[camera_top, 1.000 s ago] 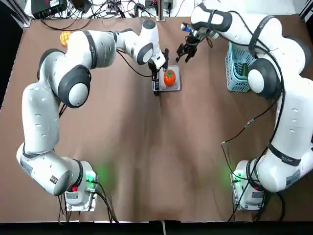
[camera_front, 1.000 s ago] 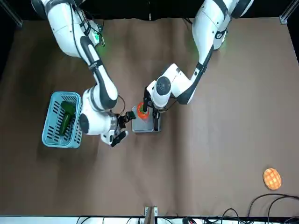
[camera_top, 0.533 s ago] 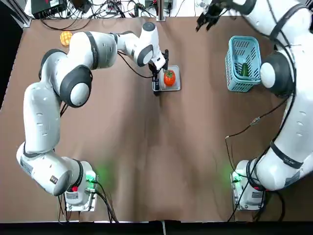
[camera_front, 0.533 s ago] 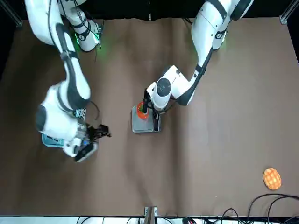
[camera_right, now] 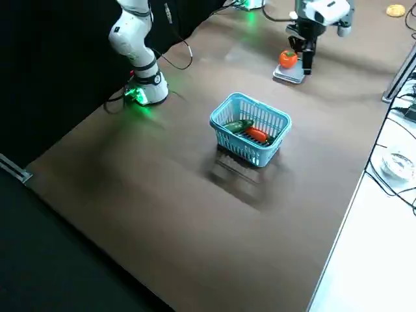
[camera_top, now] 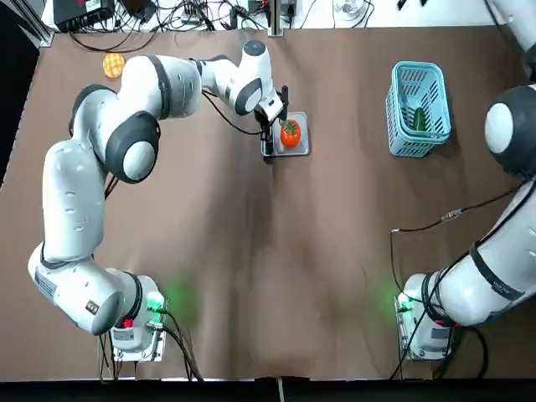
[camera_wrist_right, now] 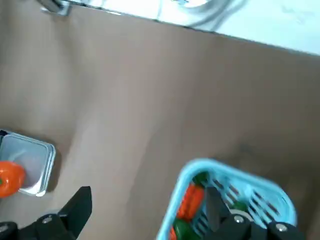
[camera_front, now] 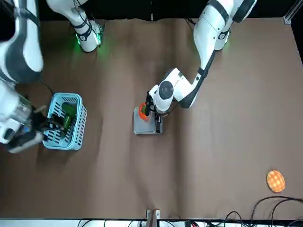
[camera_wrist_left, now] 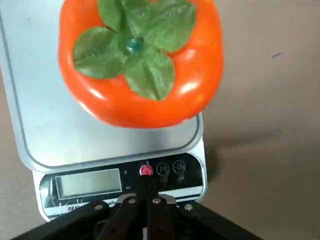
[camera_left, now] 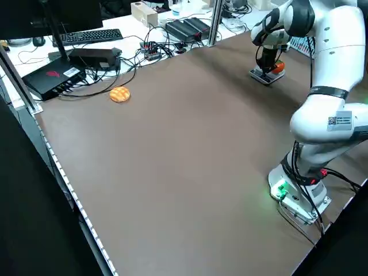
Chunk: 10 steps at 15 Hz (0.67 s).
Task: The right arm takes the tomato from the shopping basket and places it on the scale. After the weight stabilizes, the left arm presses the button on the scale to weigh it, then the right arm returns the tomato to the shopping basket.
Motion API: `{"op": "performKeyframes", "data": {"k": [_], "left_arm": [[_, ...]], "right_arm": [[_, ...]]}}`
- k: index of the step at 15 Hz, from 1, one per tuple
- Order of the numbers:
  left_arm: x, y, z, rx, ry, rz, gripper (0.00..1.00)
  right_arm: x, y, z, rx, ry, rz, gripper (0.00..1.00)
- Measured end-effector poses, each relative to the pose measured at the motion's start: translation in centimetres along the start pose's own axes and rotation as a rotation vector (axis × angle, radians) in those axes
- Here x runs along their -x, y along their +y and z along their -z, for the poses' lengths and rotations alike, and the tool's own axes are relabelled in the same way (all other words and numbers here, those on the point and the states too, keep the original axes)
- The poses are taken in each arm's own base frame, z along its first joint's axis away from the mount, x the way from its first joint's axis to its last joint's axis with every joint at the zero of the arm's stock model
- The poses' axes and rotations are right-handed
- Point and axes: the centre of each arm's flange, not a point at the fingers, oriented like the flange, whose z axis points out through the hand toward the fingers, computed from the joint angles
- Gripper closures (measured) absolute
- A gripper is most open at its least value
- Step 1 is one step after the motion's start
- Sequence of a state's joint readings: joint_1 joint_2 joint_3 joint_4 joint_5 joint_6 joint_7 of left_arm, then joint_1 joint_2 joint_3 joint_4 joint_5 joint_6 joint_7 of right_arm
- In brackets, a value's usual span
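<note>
On the scale (camera_wrist_left: 80, 120), you have the tomato (camera_wrist_left: 142, 65) placed; the left gripper (camera_wrist_left: 146, 181), pinched closed, is at the button (camera_wrist_left: 146, 170). The weighing press looks underway; returning the tomato remains for your wide-open right gripper (camera_wrist_right: 150, 205).

Even light — soft shadows, white glare on the tomato (camera_wrist_left: 142, 65).

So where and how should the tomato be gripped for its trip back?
Probably best by its bulging sides, fingers straddling the tomato from above: it sits cap-up on the scale, round and open on top, though the left gripper at the button strip should clear first.
</note>
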<state>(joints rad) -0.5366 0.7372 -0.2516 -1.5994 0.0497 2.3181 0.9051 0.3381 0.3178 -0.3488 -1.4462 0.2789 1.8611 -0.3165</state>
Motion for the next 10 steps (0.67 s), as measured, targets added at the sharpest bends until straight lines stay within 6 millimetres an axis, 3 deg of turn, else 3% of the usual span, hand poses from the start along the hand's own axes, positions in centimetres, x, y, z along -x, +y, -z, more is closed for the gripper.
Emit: {"op": "performKeyframes", "data": {"k": [3, 4, 7, 10], "left_arm": [[0.0, -0.1, -0.2, 0.0, 0.001, 0.001, 0.99], [0.0, -0.1, -0.2, 0.0, 0.001, 0.001, 0.99], [-0.1, -0.1, -0.2, -0.003, 0.004, 0.0, 0.99], [-0.2, 0.1, -0.5, 0.001, 0.002, -0.002, 0.99]], "right_arm": [[3.0, 1.6, 3.9, 0.05, -0.078, -0.064, 0.0], [5.2, 2.2, 5.5, 0.079, -0.11, -0.106, 0.0], [8.6, 3.1, 7.1, 0.117, -0.138, -0.135, 0.01], [10.9, 2.7, 8.7, 0.14, -0.159, -0.157, 0.04]]}}
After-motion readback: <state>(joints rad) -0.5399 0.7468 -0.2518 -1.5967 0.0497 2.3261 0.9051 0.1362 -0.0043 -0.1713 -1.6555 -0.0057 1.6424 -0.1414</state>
